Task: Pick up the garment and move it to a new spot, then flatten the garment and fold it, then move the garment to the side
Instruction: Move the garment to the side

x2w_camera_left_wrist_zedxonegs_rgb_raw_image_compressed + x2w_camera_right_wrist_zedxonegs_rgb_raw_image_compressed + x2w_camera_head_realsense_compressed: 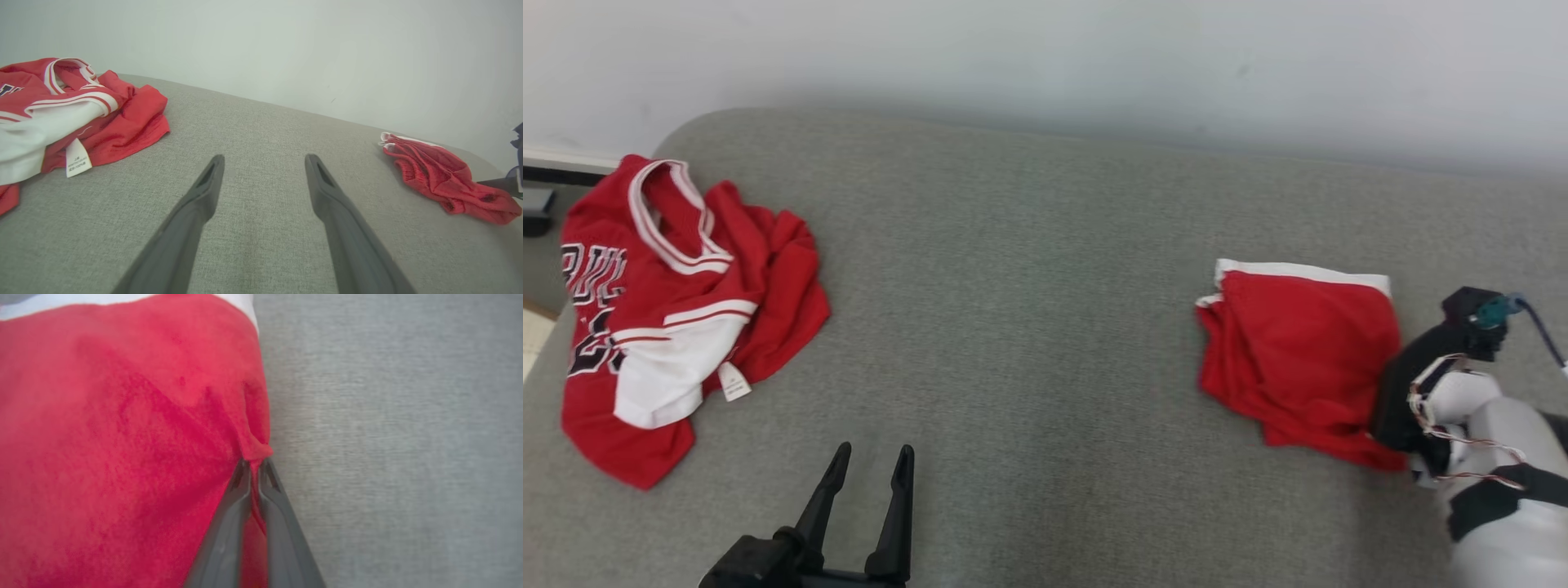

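Located the folded red garment (pixel 1298 351), with a white band along its far edge, at the right of the grey surface (pixel 1029 343), well apart from the crumpled red-and-white jersey (pixel 662 310) at the far left. Found the right tool (pixel 254 461) clenched on a pinch of cloth at the red garment's right edge, with both fingers pressed together around it. Found the left tool (pixel 874 453) released, with fingers spread, at the near left over bare surface, clear of both items.
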Tool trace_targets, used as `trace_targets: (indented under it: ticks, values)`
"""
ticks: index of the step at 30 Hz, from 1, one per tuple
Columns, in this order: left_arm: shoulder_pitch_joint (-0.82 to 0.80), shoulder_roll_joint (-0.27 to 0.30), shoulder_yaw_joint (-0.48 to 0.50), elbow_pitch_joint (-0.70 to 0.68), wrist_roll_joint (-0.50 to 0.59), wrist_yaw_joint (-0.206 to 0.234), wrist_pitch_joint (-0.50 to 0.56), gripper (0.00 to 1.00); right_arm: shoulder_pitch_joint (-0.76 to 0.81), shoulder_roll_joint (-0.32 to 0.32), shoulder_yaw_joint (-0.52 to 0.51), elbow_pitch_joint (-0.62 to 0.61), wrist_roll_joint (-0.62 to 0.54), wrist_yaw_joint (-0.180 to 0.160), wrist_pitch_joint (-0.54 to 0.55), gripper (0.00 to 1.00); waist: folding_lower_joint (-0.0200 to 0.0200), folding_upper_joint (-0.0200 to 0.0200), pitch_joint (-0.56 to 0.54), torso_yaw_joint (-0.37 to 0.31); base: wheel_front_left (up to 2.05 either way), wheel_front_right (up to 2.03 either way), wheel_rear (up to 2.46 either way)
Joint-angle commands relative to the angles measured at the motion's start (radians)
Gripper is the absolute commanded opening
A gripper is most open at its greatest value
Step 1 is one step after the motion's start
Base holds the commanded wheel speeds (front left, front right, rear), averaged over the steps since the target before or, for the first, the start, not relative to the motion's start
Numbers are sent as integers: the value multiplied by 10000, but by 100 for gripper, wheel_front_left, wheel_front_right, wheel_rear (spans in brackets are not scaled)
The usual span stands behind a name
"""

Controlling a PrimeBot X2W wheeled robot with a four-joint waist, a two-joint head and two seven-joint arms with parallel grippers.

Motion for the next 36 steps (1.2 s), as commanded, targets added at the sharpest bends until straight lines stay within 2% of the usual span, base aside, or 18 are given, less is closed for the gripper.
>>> trace_targets:
  ticks: [1,5,12,17,22,26,32,33,34,35,36]
  values:
    - [-138,35,14,-73,13,-16,-37,100,341,-325,63,-15,61,-57,92,0,-1,-1,108,-379,0,0,0]
    - [-202,78,97,-259,-51,-16,-37,100,689,-1244,879,-706,282,-49,292,0,-1,-1,253,-801,0,0,0]
    - [-541,238,88,-832,-259,-16,-37,100,1417,-3448,2093,-2057,446,-46,81,0,-1,-1,1022,-1217,0,0,0]
    - [-791,427,33,-1305,-414,-16,-37,100,1637,-4719,2000,-2212,476,-47,-728,0,-1,-1,1654,-1218,0,0,0]
    - [-904,607,-33,-1535,-449,-16,-37,100,1801,-5237,1530,-2093,128,-47,-1861,0,-1,-1,1948,-1126,0,0,0]
    - [-874,654,-18,-1624,-452,-16,-37,100,1895,-5343,1960,-2172,180,-46,-2665,0,-1,-1,1954,-1163,0,0,0]
    - [-857,656,-170,-1539,-457,-16,-37,100,2018,-5041,1753,-2204,-577,-46,-2665,0,-1,-1,1702,-1320,0,0,0]
    - [-829,649,-203,-1518,-468,-16,-37,100,2091,-4939,1764,-2307,-713,-46,-2770,29,-1,-1,1645,-1345,0,0,0]
    - [-829,649,-203,-1518,-468,-16,-37,100,2091,-4939,1764,-2307,-713,-46,-2770,29,-1,-1,1645,-1345,0,0,0]
    - [-796,636,-216,-1487,-483,-16,-37,100,2092,-4844,1686,-2348,-837,-46,-2802,86,-1,-1,1564,-1376,0,0,0]
    - [-766,618,-245,-1462,-488,-16,-37,100,2168,-4804,1687,-2419,-1014,-44,-2855,100,-1,-1,1496,-1397,0,0,0]
